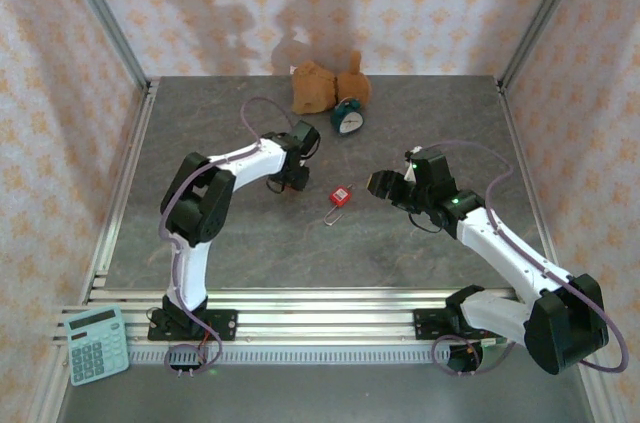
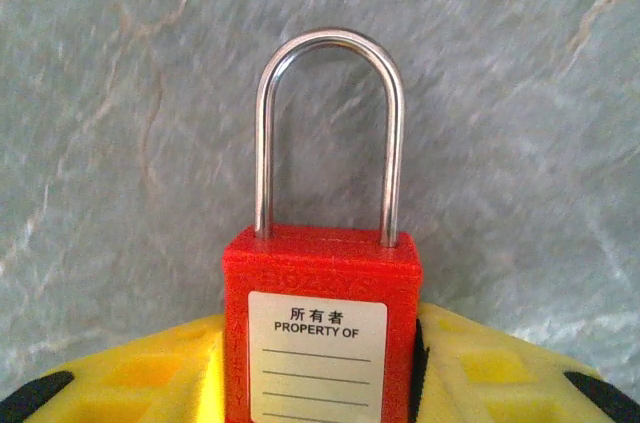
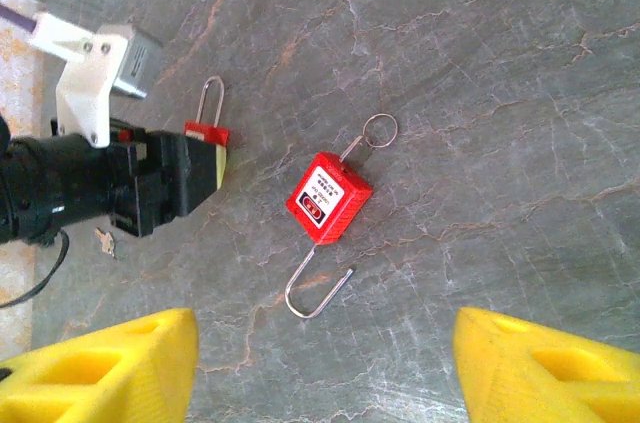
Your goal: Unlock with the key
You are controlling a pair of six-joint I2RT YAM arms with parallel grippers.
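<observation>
My left gripper (image 2: 320, 368) is shut on a red padlock (image 2: 320, 328) with a white "PROPERTY OF" label. Its steel shackle (image 2: 330, 133) is closed and points away over the table. From above, that gripper (image 1: 290, 180) sits left of centre. A second red padlock (image 3: 328, 197) lies flat at mid-table (image 1: 341, 196), its shackle (image 3: 318, 288) swung open and a metal ring (image 3: 380, 129) at its other end. A tiny tan sliver, apparently the key (image 3: 105, 241), lies on the table beside the left gripper. My right gripper (image 3: 325, 368) hovers open to the right of the loose padlock, touching nothing.
A brown plush toy (image 1: 318, 86) and a teal alarm clock (image 1: 348, 118) stand at the back of the table. A calculator (image 1: 97, 343) lies off the table's front left, past the rail. Patterned walls close in three sides.
</observation>
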